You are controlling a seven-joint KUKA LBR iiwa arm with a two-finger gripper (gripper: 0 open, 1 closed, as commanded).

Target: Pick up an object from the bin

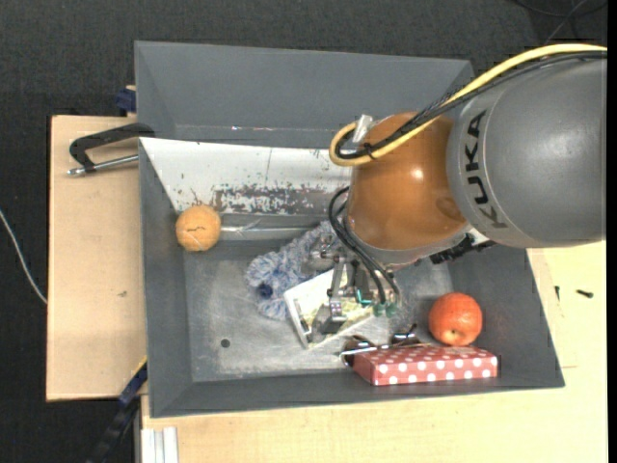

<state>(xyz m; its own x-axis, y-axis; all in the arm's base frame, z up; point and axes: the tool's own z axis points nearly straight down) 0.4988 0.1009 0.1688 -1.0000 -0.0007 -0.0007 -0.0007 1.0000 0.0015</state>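
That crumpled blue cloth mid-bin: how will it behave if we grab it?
The blue cloth lies bunched in soft folds, so it will probably droop and trail. It looks light. Its edge seems to touch the white card, which it may drag along.

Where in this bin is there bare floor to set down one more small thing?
The front-left floor is bare, bordered by the orange ball behind, the blue cloth and white packet to its right. Crowded: under the hand, and on to the orange fruit and red dotted box.
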